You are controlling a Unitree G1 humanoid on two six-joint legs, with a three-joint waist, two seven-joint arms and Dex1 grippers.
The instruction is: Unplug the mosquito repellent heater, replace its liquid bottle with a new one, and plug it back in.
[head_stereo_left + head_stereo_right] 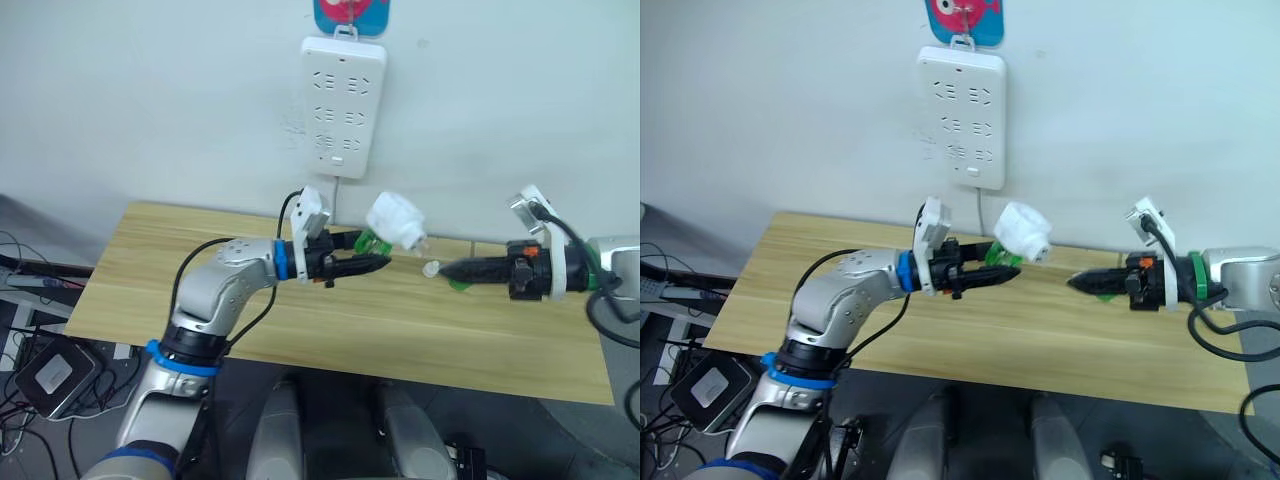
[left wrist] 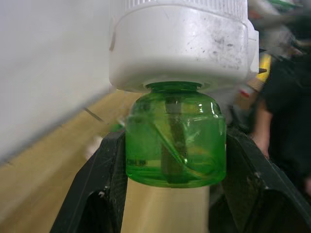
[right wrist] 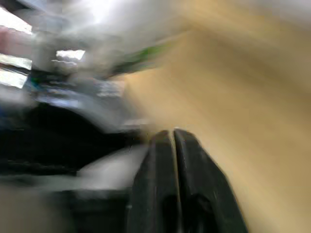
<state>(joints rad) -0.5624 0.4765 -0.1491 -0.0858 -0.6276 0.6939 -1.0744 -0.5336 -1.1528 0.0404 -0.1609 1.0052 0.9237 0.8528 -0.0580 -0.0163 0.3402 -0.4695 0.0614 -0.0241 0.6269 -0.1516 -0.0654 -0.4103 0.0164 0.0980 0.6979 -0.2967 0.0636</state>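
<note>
White wall rises behind your wooden surface (image 1: pixel 330 320), and the power strip (image 1: pixel 343 105) hangs on it with every socket bare, so the heater is already unplugged. You have the heater (image 1: pixel 396 220) lifted off the surface, just below the power strip and a little to the robot's right. Your left gripper (image 1: pixel 372 263) carries it by the green bottle (image 2: pixel 176 138) that is seated in its base: the left wrist view shows the jaws pressed against the bottle's two sides, with the white body sitting on the bottle's neck. Your right gripper (image 1: pixel 1085 282) hovers near the heater on the robot's right, apart from it, and its jaws are closed together with nothing between them. A small pale piece (image 1: pixel 431 268) and something green (image 1: pixel 459 285) sit by its tip; what they are you cannot tell. You look to be at the bottle swap. Next you would need the right jaws to open and grip the white body, so the bottle can be twisted out.
</note>
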